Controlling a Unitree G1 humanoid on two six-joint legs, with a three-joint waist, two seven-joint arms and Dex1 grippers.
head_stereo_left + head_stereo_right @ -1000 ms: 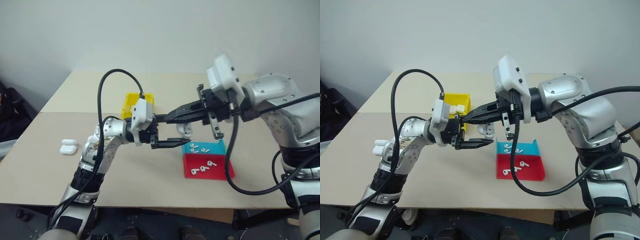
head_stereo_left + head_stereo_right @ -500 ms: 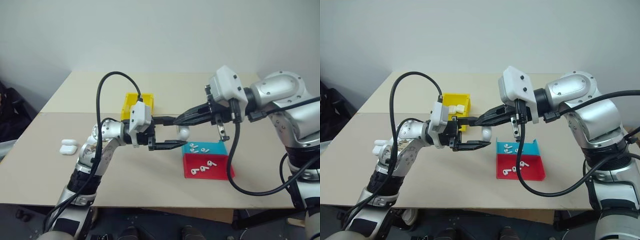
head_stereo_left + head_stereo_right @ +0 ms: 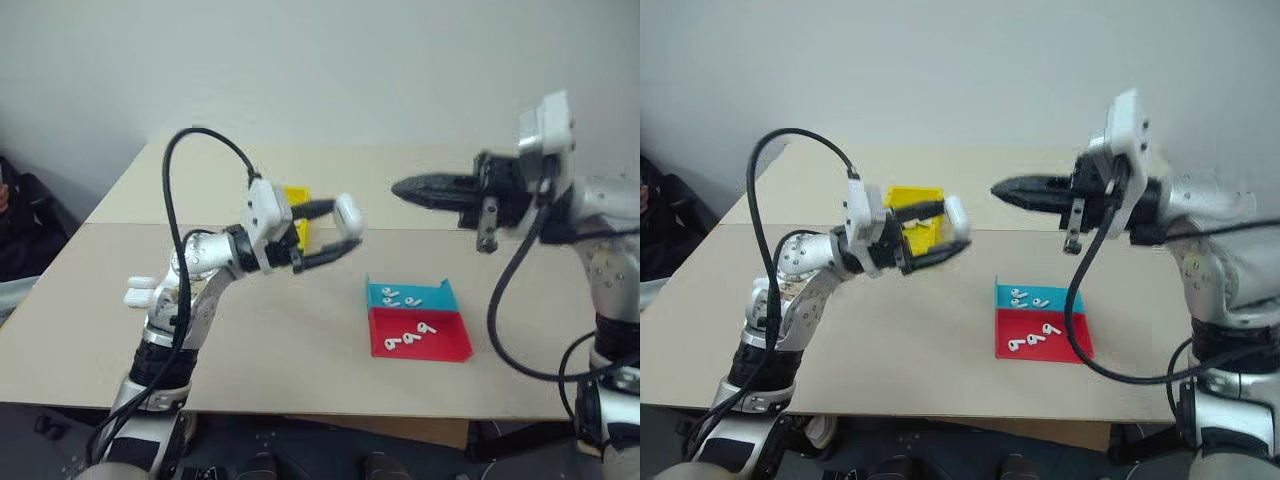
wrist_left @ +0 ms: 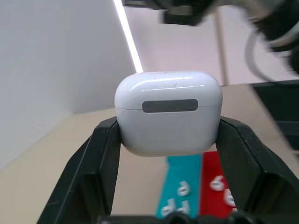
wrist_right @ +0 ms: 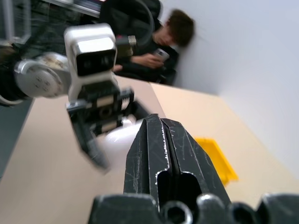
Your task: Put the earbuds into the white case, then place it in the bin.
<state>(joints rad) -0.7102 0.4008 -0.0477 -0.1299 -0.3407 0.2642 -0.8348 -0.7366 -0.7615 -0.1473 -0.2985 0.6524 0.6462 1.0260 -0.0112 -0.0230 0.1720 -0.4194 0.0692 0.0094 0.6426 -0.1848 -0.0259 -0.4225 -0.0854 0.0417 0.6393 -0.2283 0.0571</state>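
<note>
Holding the white case (image 4: pixel 168 112) clamped between the two black fingers of our left gripper (image 3: pixel 335 232), we have it lifted above the bench (image 3: pixel 300 330), its lid closed as the left wrist view shows. We cannot tell whether earbuds are inside. Our right gripper (image 3: pixel 410 188) hangs well apart to the right, fingers pressed together on nothing. We judge the loading step done or nearly so, with the drop into the bin left: the yellow bin (image 3: pixel 912 200) sits just behind the left gripper. Loose earbuds (image 3: pixel 405 298) lie in the blue tray (image 3: pixel 435 296), more in the red tray (image 3: pixel 445 345) beside it. Other white cases (image 3: pixel 140 292) rest near the bench's left edge, so further rounds may remain
</note>
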